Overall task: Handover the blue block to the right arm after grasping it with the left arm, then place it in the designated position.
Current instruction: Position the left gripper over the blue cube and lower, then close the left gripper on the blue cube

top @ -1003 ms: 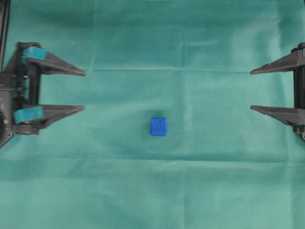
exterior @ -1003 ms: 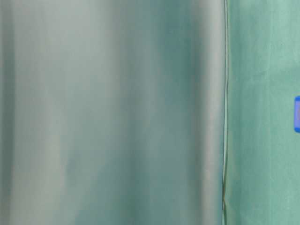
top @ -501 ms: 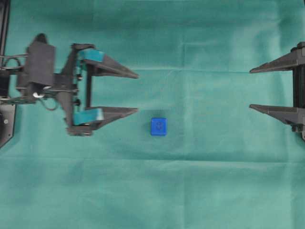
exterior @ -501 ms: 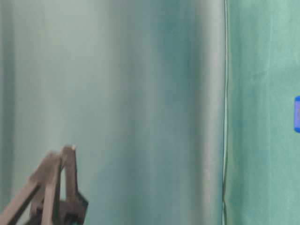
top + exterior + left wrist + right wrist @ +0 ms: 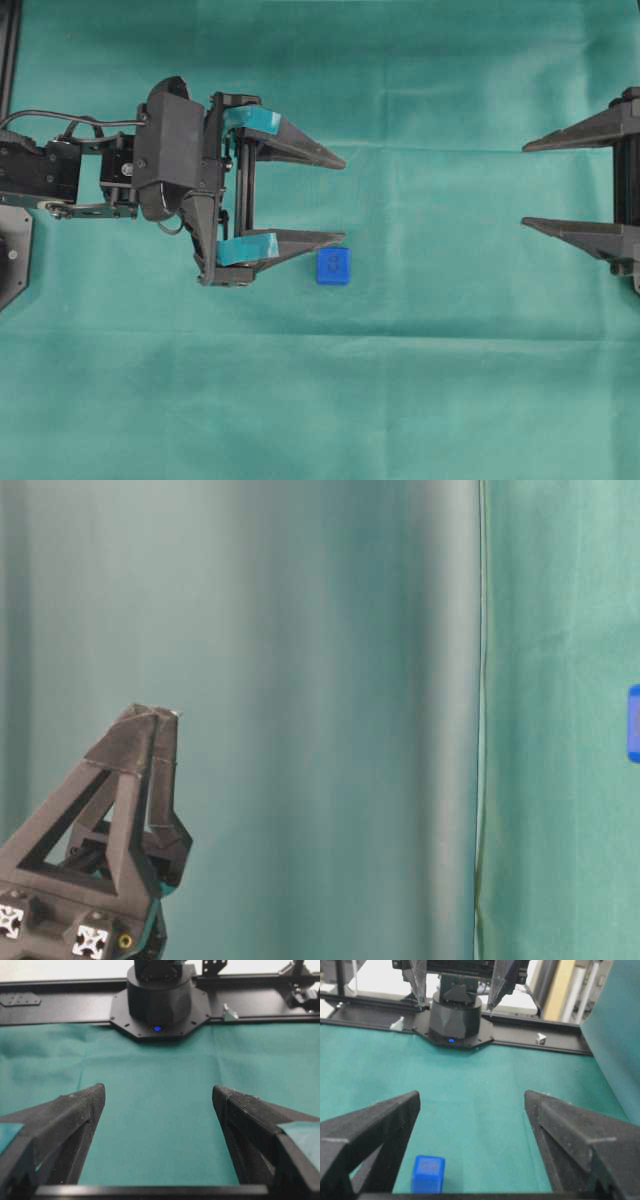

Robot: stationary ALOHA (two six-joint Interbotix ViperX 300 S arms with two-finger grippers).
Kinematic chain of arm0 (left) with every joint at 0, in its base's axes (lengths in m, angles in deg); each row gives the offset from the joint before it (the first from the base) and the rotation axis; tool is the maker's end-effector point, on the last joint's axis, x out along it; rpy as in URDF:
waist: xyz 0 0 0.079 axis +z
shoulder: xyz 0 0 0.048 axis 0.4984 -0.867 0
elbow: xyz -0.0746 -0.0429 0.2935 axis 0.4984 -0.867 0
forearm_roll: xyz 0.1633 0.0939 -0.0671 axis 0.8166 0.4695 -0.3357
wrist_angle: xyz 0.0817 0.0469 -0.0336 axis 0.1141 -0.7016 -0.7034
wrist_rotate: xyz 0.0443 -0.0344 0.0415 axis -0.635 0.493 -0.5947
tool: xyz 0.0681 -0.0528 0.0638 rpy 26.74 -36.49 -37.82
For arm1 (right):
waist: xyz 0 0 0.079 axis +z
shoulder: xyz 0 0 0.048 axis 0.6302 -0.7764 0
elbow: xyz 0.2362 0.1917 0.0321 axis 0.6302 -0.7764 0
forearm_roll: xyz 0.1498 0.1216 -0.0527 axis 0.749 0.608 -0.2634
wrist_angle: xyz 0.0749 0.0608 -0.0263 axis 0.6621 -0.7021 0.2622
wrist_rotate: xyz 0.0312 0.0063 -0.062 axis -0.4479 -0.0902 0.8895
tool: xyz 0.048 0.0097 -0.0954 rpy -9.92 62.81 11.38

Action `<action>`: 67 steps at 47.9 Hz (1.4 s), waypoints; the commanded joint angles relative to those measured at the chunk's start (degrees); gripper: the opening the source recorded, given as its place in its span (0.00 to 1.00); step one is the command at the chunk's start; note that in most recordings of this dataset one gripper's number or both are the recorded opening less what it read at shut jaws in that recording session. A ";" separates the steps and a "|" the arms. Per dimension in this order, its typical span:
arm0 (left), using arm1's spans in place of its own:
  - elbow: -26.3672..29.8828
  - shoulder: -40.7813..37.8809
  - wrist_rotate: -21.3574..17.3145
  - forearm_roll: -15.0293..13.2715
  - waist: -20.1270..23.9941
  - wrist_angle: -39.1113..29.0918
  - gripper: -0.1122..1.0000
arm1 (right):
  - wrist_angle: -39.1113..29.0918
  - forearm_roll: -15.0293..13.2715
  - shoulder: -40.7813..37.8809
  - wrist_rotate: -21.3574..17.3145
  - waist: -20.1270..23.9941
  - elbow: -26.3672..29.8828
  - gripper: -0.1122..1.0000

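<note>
Left arm (image 5: 345, 199) advanced w/ jaws spread, blue block (image 5: 333, 266) just beyond lower tip.

Blue block (image 5: 333, 266) mid-cloth (image 5: 320, 400), left gripper (image 5: 343, 198) just beside its left, right gripper (image 5: 524, 185) at the right edge.

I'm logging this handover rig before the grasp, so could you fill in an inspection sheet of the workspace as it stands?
Surface: green cloth with faint creases, covering the table.
Job's things: blue block lying on the cloth, ungrasped; the target marks cannot be made out.
Clutter: nothing seen.
Grippers: left gripper open, its lower fingertip just beside the block in the overhead view, so the block is not between the fingers; right gripper open at the right edge, apart from the block.
Cables: a black cable loops along the left arm.
Surroundings: black arm base and frame rail beyond the cloth; a teal backdrop.
</note>
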 commanded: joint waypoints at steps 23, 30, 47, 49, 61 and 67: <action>11.69 -5.19 0.09 0.00 -0.70 -23.82 1.00 | 0.26 0.09 -0.44 -0.09 -0.18 1.23 0.94; 16.08 -7.56 0.44 0.00 -1.14 -33.93 1.00 | 0.00 0.18 -0.53 -0.09 -0.18 1.41 0.94; 26.02 -13.36 1.67 0.00 -1.49 -53.88 1.00 | -0.26 0.18 -0.62 -0.26 -0.18 1.23 0.94; 26.46 -13.45 1.67 0.00 -1.58 -54.40 1.00 | -0.35 0.26 -0.62 -0.26 -0.18 1.23 0.94; 26.19 -13.45 1.67 0.00 -1.49 -53.53 1.00 | -0.44 0.26 -0.79 -0.26 -0.18 1.23 0.94; 26.37 -13.45 1.67 0.00 -1.58 -53.53 1.00 | -0.62 0.26 -0.79 -0.26 -0.18 1.23 0.94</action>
